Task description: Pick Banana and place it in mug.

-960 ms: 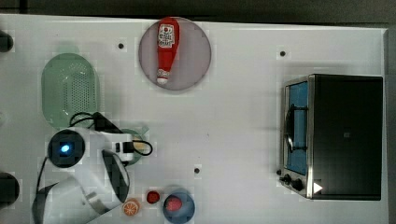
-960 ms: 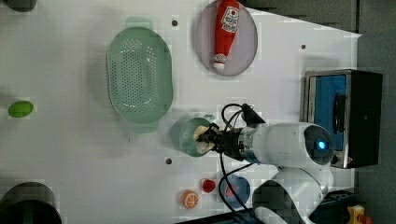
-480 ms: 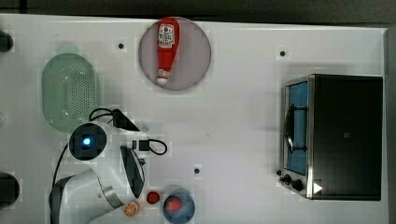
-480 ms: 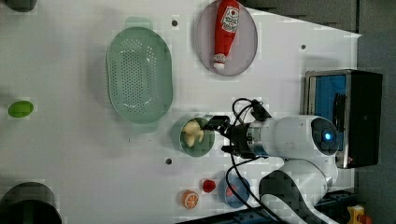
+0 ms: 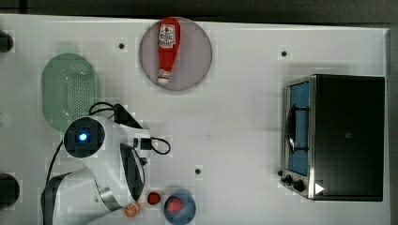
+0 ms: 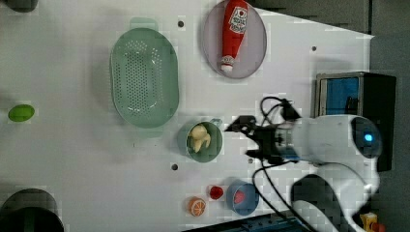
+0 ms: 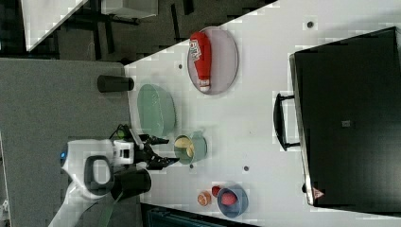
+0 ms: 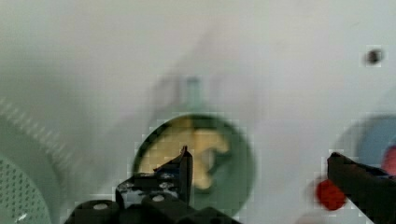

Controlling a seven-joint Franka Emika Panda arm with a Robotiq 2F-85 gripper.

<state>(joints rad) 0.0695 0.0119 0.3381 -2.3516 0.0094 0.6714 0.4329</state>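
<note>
Pale yellow toy banana bunch [image 6: 199,137] lies inside the small opaque muted-green mug [image 6: 215,145] — the black hand [image 6: 244,137] spread and empty just beside it.
Farther across the white bench [image 6: 72,145], the red ketchup bottle [image 6: 233,34] bears a label — its writing too small to read.

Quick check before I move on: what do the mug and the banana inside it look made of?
The mug looks like opaque muted-green plastic: its wall lets no light through and has a dull sheen. The banana looks like a moulded toy, plastic or rubber; its pale, even cream-yellow surface is matte and unmarked. Neither can be settled by sight alone.
</note>
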